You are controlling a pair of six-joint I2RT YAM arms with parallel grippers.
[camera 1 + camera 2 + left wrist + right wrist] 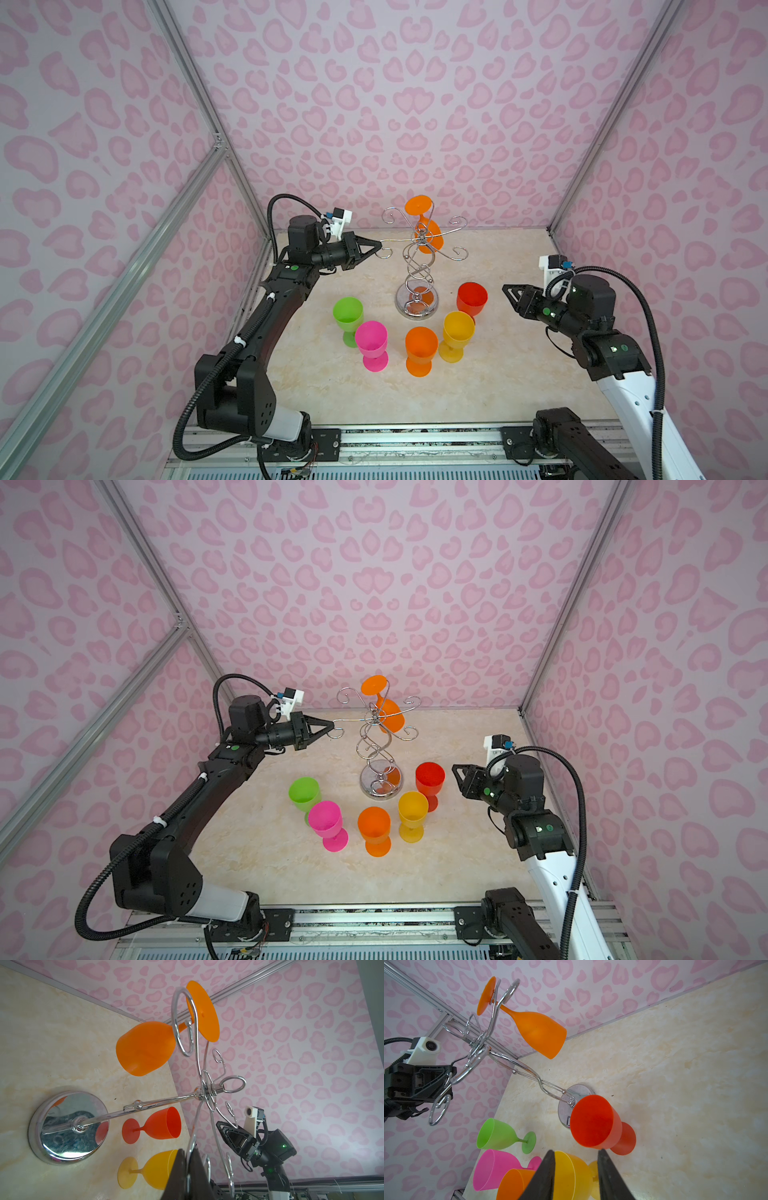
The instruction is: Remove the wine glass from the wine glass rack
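The wine glass rack [417, 314] [376, 794], chrome wire on a round mirrored base, stands mid-table. An orange wine glass [430, 237] [393, 717] hangs upside down by its foot from a far curled arm; the wrist views show it too [145, 1049] [539, 1032]. My left gripper [378, 248] [332, 728] [188, 1155] is shut on the wire of the rack's left arm, well apart from the hanging glass. My right gripper [505, 290] [455, 770] [576, 1152] hovers open to the right of the rack, holding nothing.
Several plastic glasses stand upright in front of the rack: green [348, 313], pink [371, 343], orange [421, 349], yellow [457, 332] and red [471, 299]. The red one is closest to my right gripper. Patterned walls close the table's back and sides.
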